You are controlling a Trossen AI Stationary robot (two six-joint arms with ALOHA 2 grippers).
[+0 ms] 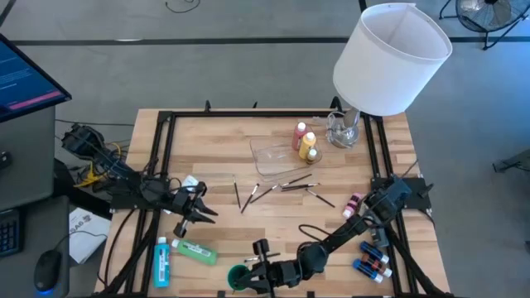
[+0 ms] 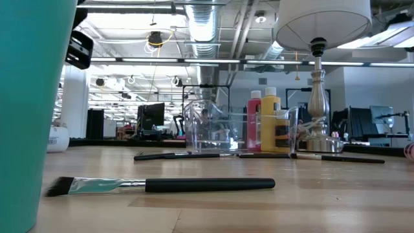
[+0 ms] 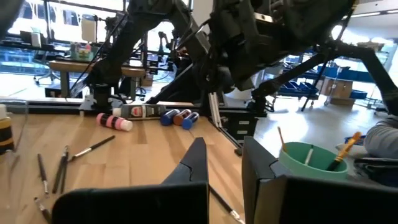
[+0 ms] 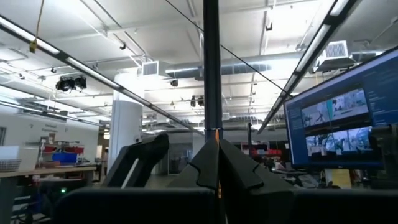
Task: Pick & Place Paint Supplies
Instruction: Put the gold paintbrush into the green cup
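Nearest the front edge of the bench (image 1: 273, 228) stands a green cup (image 1: 238, 277) with brushes already in it; the right claw (image 1: 263, 269) sits just beside it, fingers pressed together on a thin dark brush handle (image 4: 211, 93) held roughly level, so the step in hand looks like dropping a brush into the cup; next it needs to centre over the rim and spread. At the left, the left claw (image 1: 192, 217) waits, pressed together and empty, near the blue bottle (image 1: 161, 258) and green bottle (image 1: 195, 251). Mid-bench, loose brushes (image 1: 281, 187) lie scattered. Farther back, red and yellow bottles (image 1: 305, 141) stand at the clear tray (image 1: 269, 154); the lampshade (image 1: 389, 58) is beyond.
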